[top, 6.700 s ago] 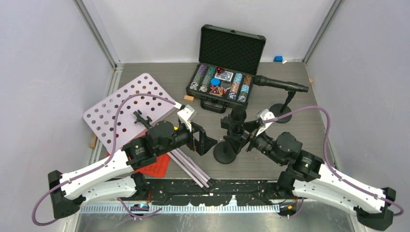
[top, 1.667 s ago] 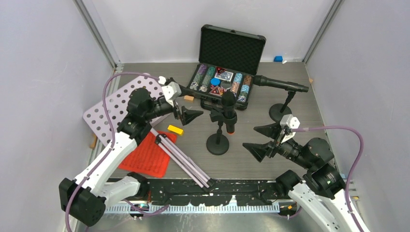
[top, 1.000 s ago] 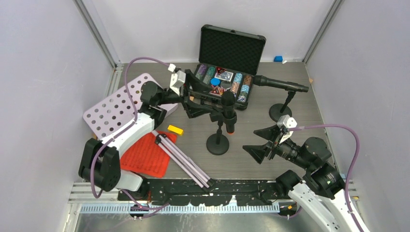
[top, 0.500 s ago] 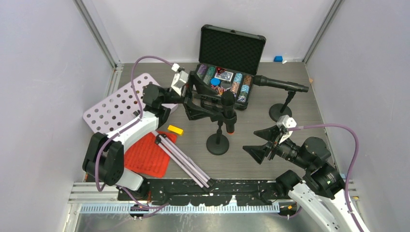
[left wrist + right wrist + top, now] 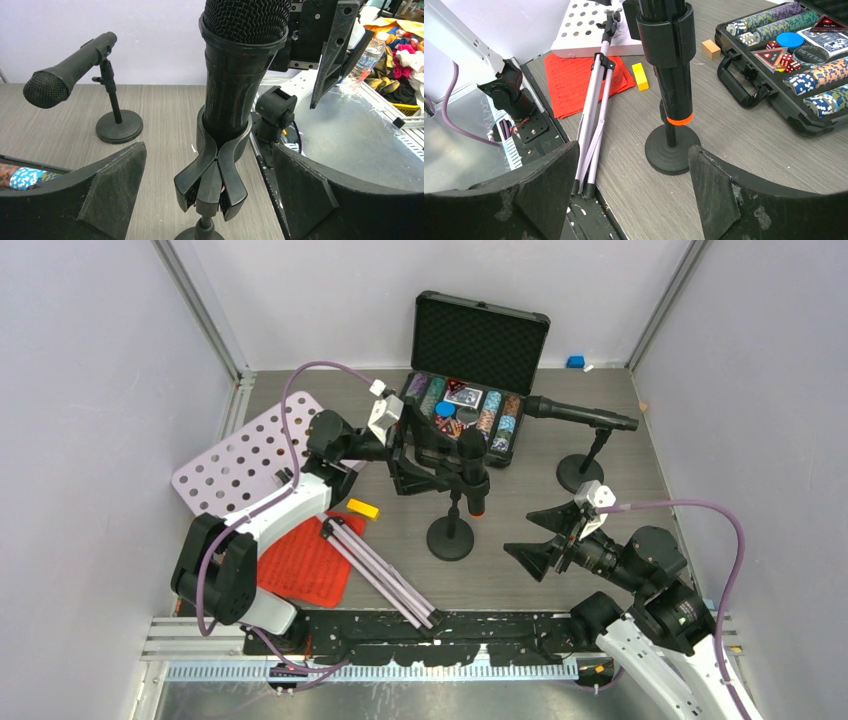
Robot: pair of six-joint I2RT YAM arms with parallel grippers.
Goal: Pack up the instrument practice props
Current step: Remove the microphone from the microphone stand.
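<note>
Two black microphones on round-based stands sit on a grey table [image 5: 635,455]. The near microphone [image 5: 472,462] stands upright in its clip at mid-table. The left gripper [image 5: 435,460] reaches in from the left with its jaws spread wide, one finger on each side of the microphone body. The left wrist view shows a gap on both sides, so nothing is grasped. The right gripper [image 5: 520,532] hangs just right of that stand's round base [image 5: 450,538], jaws likewise spread and empty. The far microphone [image 5: 575,413] lies level on its stand beside the open poker chip case [image 5: 470,390]. At the left lie the white music rack [image 5: 240,455], its silver legs [image 5: 380,575] and the red cloth [image 5: 300,565], with a yellow block [image 5: 363,510] nearby.
</note>
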